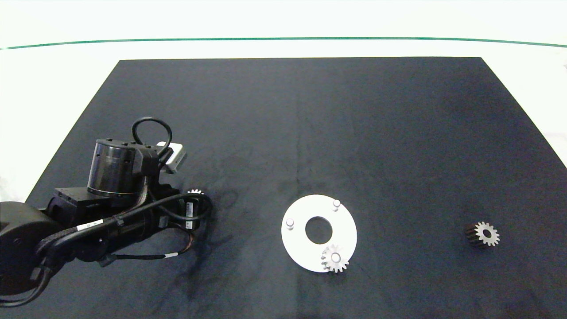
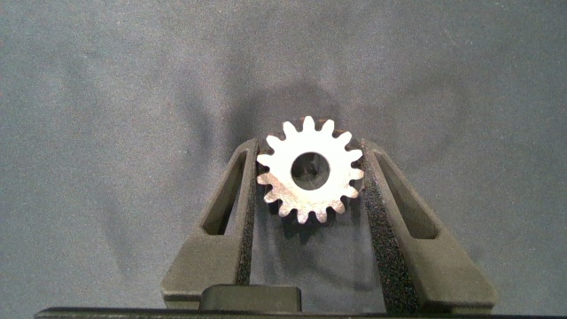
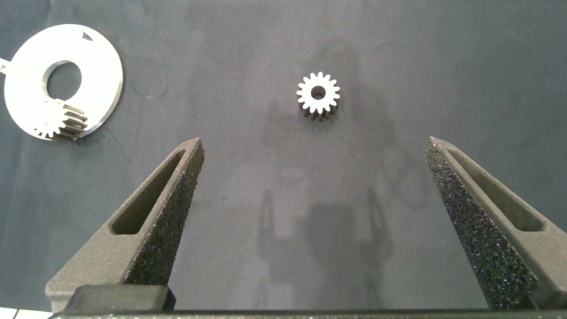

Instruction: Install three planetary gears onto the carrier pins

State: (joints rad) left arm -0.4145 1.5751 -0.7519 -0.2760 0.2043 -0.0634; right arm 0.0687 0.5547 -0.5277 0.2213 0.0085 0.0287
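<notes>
The left gripper clasps a planetary gear, well left of the carrier disc, bore upright.

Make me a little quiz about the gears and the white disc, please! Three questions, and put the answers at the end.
1. Count: how many pins on the white disc already wear a gear?
2. True or false: the left claw has its fingers closed around a gear.
3. Pick one: the loose gear on the black mat lies (A) on the disc, (B) off to the disc's right, apart from it, (C) inside the right claw.

Key
1. One. A gear sits on the near pin; the other two pins are bare.
2. True. Its teeth sit between both pads.
3. B. The right claw is open, with the gear ahead of it and untouched.
</notes>
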